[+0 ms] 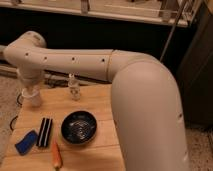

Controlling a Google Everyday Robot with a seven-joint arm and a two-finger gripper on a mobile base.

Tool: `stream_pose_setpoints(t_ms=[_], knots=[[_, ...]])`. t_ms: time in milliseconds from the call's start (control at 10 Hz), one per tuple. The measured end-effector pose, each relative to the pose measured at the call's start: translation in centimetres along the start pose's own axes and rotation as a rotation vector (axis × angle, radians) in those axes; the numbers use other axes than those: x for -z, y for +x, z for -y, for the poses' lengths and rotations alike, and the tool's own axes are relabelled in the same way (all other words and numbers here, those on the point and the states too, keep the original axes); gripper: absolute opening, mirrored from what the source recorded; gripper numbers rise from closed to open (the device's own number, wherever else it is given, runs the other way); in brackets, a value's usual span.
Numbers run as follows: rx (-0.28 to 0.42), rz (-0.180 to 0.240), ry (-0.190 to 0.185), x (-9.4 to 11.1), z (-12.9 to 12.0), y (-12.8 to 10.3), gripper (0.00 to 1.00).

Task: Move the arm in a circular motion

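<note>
Over the wooden table: the arm [145, 100] fills the right of the view and sweeps across to the left.
Arm pose: a thick cream segment rises from the bottom right, bends at a broad rounded shoulder, then runs as a long tube to a rounded joint [27, 47] at the upper left.
Long axis: the upper tube lies almost level, pointing left and tilted slightly upward; dark screw holes dot its side.
Gripper: not visible from here; the arm's far end is lost near the left edge, so I cannot tell its state.
Table [100, 100]: pale planks carrying a black bowl [79, 127] near the middle and a small clear bottle [74, 89] behind it.
Left side: a white cup [31, 96] sits just under the rounded joint; contact cannot be told.
Front left: a black striped block [45, 132], a blue object [26, 142] beside it, an orange piece [57, 156] near the edge.
Room: dark shelving with metal rails behind, speckled floor [200, 150] to the right.
</note>
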Motion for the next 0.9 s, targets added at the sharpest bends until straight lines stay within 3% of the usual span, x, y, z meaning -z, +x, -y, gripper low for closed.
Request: stream_pose_setpoints(t_ms=[100, 200, 400, 500, 700, 900], knots=[[-0.038, 0.003, 0.005, -0.3, 3.3, -0.5, 0.38], [-0.106, 0.009, 0.013, -0.6, 8.1, -0.4, 0.38], [-0.263, 0.029, 0.024, 0.0, 15.8, 1.6, 0.38], [-0.338, 0.039, 0.028, 0.5, 18.4, 3.1, 0.38], [-0.488, 0.051, 0.04, 1.8, 22.0, 7.3, 0.38], [-0.586, 0.05, 0.061, 3.1, 22.1, 11.6, 0.38]])
